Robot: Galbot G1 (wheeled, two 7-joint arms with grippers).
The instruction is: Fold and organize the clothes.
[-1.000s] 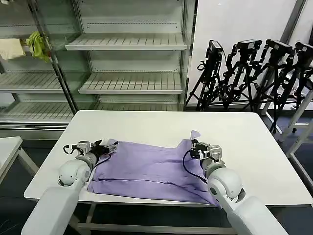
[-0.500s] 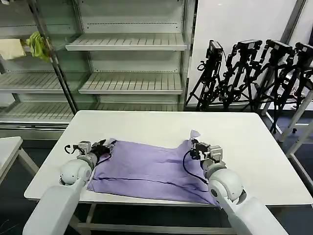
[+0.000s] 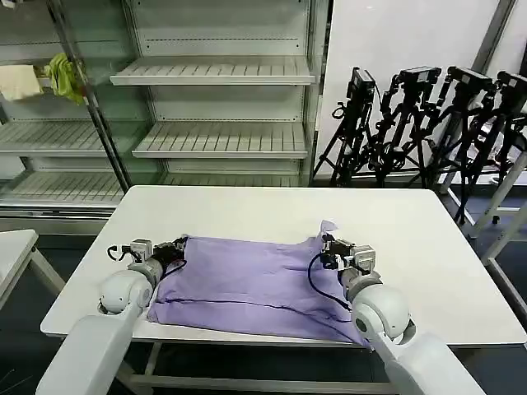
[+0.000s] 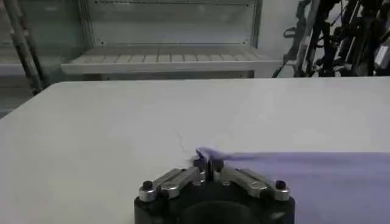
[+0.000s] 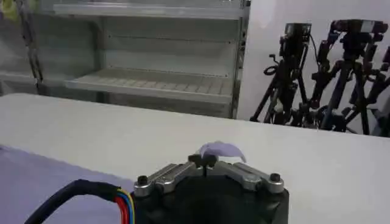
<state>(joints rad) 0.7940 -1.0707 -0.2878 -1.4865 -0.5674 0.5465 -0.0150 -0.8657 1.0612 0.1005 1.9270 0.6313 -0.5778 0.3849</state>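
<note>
I have the T-shirt spread flat across the near half of the table, and it looks light, limp and wrinkle-prone, so I expect it to sag and drag. The left gripper and right gripper each pinch a far corner, fingers pressed together on fabric, the sensible hold at the edges.

Robotics lab, empty display shelving, camera tripods, white table
</note>
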